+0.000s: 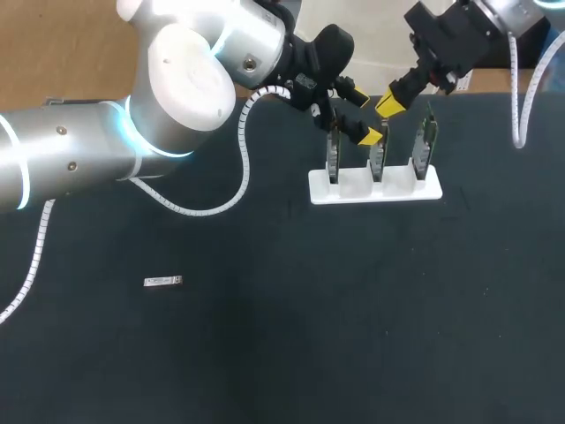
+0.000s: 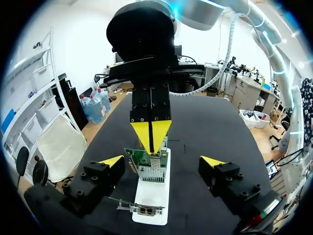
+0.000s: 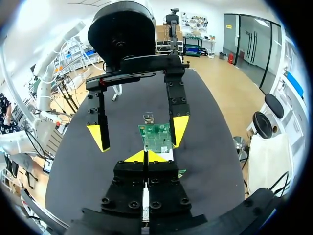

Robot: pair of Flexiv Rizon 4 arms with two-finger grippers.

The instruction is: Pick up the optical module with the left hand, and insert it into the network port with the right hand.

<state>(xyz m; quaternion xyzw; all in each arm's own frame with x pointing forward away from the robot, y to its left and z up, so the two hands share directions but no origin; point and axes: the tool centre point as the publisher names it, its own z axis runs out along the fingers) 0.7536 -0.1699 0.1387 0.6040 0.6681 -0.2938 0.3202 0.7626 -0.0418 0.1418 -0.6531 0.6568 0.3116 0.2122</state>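
The optical module (image 1: 163, 282), a small silver bar, lies alone on the black table far left of both grippers. A white rack (image 1: 375, 187) holds three upright green network cards. My left gripper (image 1: 364, 113) hangs open over the rack's middle card (image 1: 378, 155), its yellow fingertips (image 2: 111, 160) wide apart on either side and holding nothing. My right gripper (image 1: 388, 106) is shut and empty, its tips pressed together just above that card's top edge (image 2: 146, 164). In the right wrist view, my right gripper (image 3: 145, 156) points at the card (image 3: 155, 137), with the left gripper's fingers (image 3: 180, 128) flanking it.
The two grippers face each other closely over the rack at the table's back. A coiled white cable (image 1: 238, 177) hangs from the left arm above the mat. Open black mat (image 1: 353, 318) spreads in front of the rack and around the module.
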